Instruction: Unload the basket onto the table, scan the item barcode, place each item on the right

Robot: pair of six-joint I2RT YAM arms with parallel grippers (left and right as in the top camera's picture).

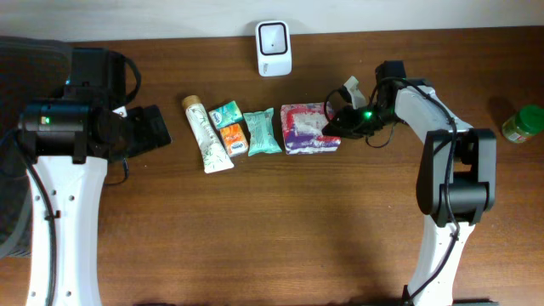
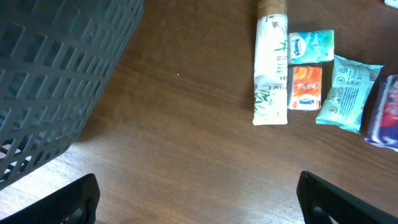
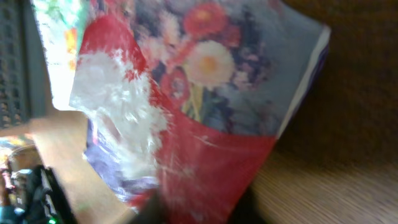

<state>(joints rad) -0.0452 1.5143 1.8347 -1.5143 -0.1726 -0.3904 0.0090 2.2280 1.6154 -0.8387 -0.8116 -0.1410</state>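
Note:
A floral packet (image 1: 306, 127) in red, purple and white lies at the right end of a row of items. My right gripper (image 1: 336, 124) is shut on its right edge. In the right wrist view the packet (image 3: 205, 112) fills the frame, blurred, with my gripper (image 3: 199, 213) pinching its lower edge between dark fingers (image 3: 154, 213). The white barcode scanner (image 1: 274, 48) stands at the table's back edge. My left gripper (image 1: 150, 127) hovers open left of the row. Bare wood shows between its fingers (image 2: 74, 199) in the left wrist view.
The row holds a bamboo-print tube (image 1: 205, 134), a green-and-white tissue pack (image 1: 225, 113), an orange pack (image 1: 232, 138) and a teal wipes pack (image 1: 263, 132). A green jar (image 1: 522, 124) sits far right. A dark grey basket (image 2: 56, 74) stands at the left.

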